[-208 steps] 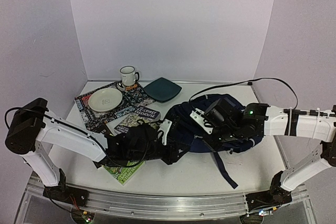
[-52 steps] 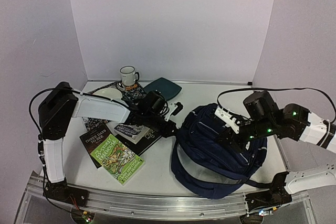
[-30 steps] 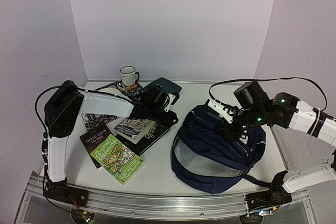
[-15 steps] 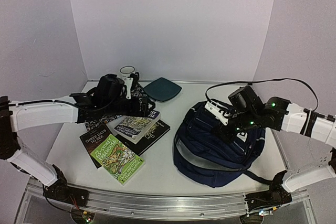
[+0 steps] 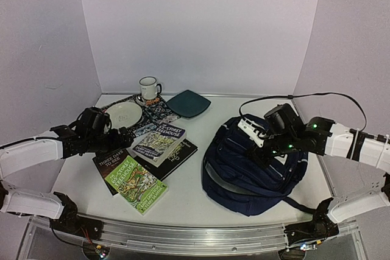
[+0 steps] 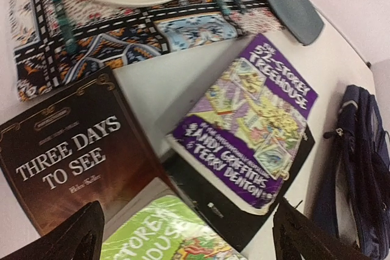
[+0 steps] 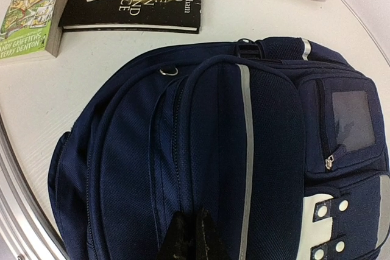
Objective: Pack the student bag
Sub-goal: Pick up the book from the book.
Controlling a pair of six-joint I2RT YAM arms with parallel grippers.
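The student bag (image 5: 253, 165), a large navy backpack, lies on the right half of the table, front up, its main opening sagged together. My right gripper (image 5: 268, 149) rests on top of it. In the right wrist view the two fingers are shut (image 7: 195, 226), pinching the fabric of the student bag (image 7: 244, 150) beside a zip seam. My left gripper (image 5: 124, 140) hovers open over the books on the left, nothing between its fingers (image 6: 79, 238). Under it lie a purple Treehouse book (image 6: 253, 114) on a black book (image 6: 244, 217), a brown "Three Days to See" book (image 6: 67, 156) and a green book (image 6: 164, 235).
At the back left a patterned placemat (image 5: 155, 114) carries a white plate (image 5: 122, 114). A white mug (image 5: 148, 88) and a dark teal square plate (image 5: 189, 103) stand behind it. A bag strap (image 5: 298, 205) trails toward the front right edge.
My left gripper opened and its arm drew back to the left, leaving the purple book on the black one. The right gripper sank and the bag's wide opening sagged together.
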